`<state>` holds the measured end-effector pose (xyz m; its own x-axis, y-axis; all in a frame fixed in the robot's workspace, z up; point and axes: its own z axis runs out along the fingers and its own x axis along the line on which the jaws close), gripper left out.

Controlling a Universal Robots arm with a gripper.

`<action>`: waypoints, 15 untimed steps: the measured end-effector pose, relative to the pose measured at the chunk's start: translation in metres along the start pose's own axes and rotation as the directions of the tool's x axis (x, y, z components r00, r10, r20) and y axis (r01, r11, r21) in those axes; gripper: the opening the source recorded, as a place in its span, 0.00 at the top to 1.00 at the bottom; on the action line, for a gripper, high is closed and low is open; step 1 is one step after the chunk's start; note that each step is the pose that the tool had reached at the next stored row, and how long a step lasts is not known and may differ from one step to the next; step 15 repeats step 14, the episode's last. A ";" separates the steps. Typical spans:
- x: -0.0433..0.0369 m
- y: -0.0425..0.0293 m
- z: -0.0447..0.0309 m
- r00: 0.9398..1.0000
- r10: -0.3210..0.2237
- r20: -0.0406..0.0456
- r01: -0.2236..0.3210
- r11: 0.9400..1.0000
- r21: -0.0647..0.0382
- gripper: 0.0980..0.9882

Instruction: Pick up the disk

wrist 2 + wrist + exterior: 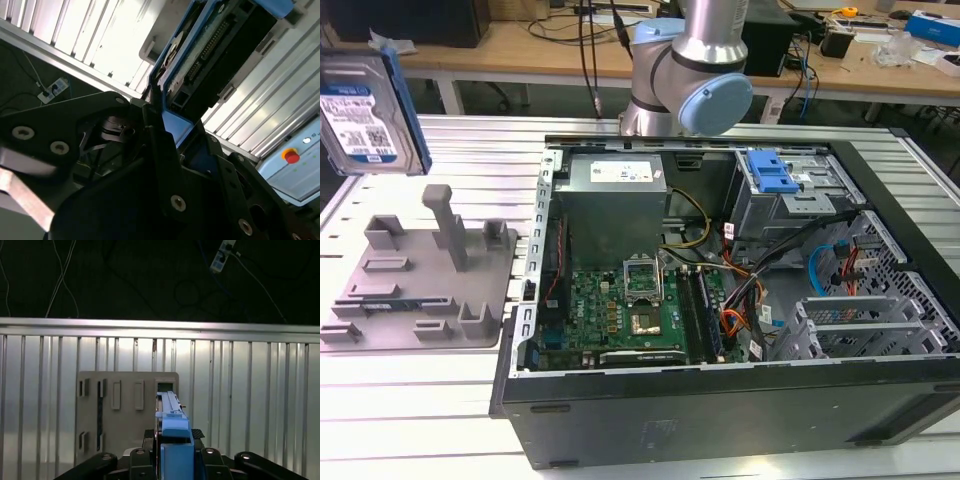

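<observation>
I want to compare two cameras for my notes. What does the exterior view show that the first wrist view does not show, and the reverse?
Exterior view: the disk's labelled face, held in the air above the grey fixture tray, the open computer case with its blue-handled drive cage, and part of the arm.

First wrist view: the end effector shut on the disk's blue side rail, seen edge-on, with dark floor and cables beyond the table edge.

Both: the disk, the tray and the slatted metal table.
</observation>
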<state>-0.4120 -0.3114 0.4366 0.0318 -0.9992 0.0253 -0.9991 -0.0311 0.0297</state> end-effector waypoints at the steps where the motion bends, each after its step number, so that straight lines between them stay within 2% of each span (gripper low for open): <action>1: 0.0002 0.0002 -0.0065 1.000 0.000 0.000 0.000 1.000 0.000 0.70; 2: 0.0003 0.0004 -0.0113 1.000 0.000 0.000 0.000 1.000 0.000 0.70; 5: 0.0009 0.0011 -0.0341 1.000 0.000 0.000 0.000 1.000 0.000 0.70; 6: 0.0014 0.0015 -0.0446 1.000 0.000 0.000 0.000 1.000 0.000 0.70; 15: 0.0016 0.0015 -0.0479 1.000 0.000 0.000 0.000 1.000 0.000 0.70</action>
